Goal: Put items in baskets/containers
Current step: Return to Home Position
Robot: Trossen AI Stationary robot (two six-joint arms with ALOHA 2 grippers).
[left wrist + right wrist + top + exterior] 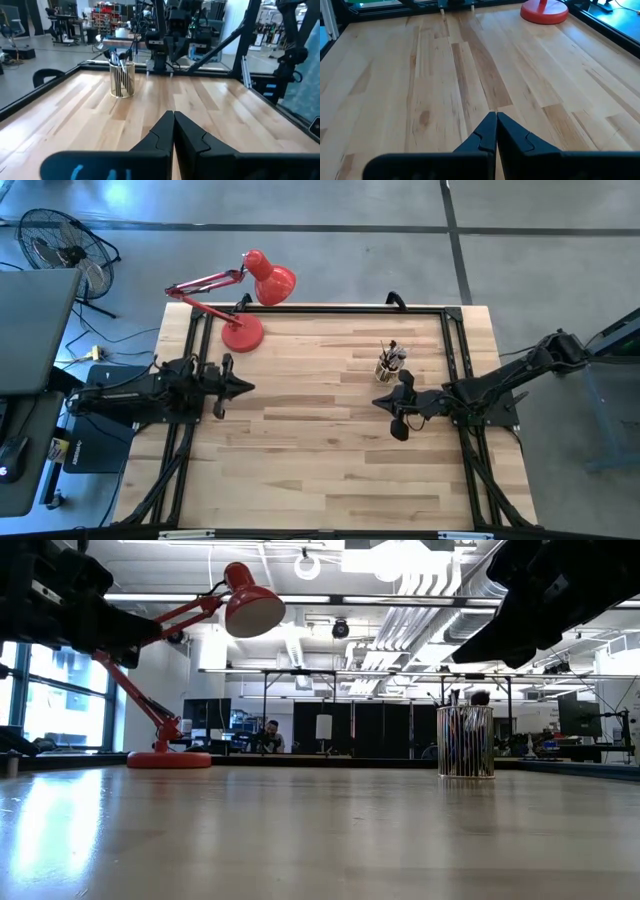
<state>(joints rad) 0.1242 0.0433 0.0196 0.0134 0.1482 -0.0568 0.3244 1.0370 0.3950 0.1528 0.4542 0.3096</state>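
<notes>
Wooden table (320, 470), both arms stretched level, pointing at each other. Left gripper (243, 387) fingers pinched together, empty. Right gripper (380, 402) likewise, near the wire cup (386, 370) of brushes (393, 353).

Both arms sit low, reaching inward from opposite ends of the worktop (320, 470) and pointing at each other. Left tool (243, 387) has its fingers pressed together, nothing in them. Right tool (382, 402) same deal: tips touching, empty, held above the surface.
</notes>
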